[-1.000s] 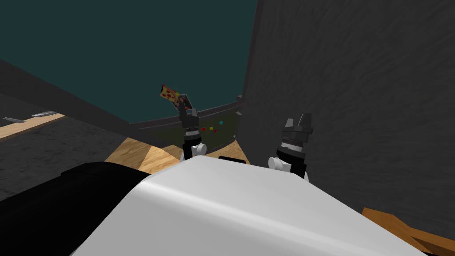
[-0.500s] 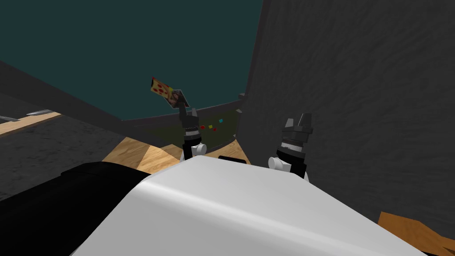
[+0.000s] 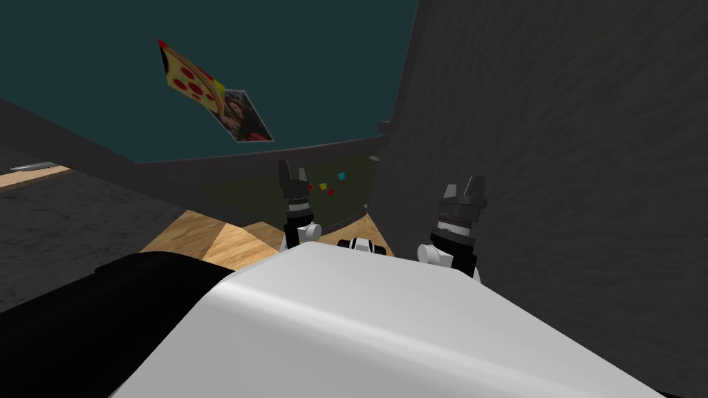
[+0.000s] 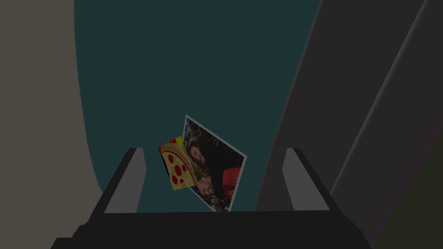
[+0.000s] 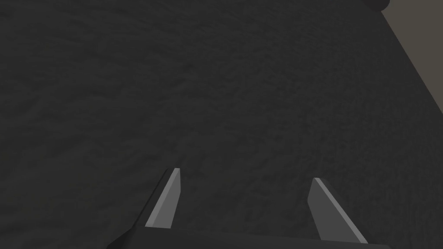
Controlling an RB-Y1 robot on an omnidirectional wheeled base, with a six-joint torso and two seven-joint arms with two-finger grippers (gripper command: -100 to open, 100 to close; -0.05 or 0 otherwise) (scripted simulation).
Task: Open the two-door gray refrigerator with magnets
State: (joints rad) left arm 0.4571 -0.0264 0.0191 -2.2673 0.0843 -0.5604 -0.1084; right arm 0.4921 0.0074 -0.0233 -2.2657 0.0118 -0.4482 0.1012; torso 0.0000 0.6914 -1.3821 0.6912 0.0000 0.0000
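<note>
**Teal refrigerator front ahead, both hands released**

Teal, dark and flat, is the front of the refrigerator [image 3: 297,62], which stands straight before the robot and rises above both hands. A grey band [image 3: 276,153] runs along its lower edge. Two magnets lie on the teal panel, touching each other: a pizza-slice magnet [image 3: 188,76] and a photo magnet [image 3: 243,117] that shows two people. Below the grey band a darker, olive panel carries several small coloured magnets [image 3: 325,186] in red, yellow and cyan.

The left hand [image 3: 293,173] points at the teal panel, apart from it. Its fingers [image 4: 136,179] are spread wide and grasp nothing. In the left wrist view the pizza slice and the photo appear between them.

The right hand [image 3: 464,188] is raised beside a rough dark grey panel [image 3: 553,173] to the right of the refrigerator. Its fingers [image 5: 166,203] are likewise released and empty.

A wooden floor [image 3: 200,238] shows below the left hand.
</note>
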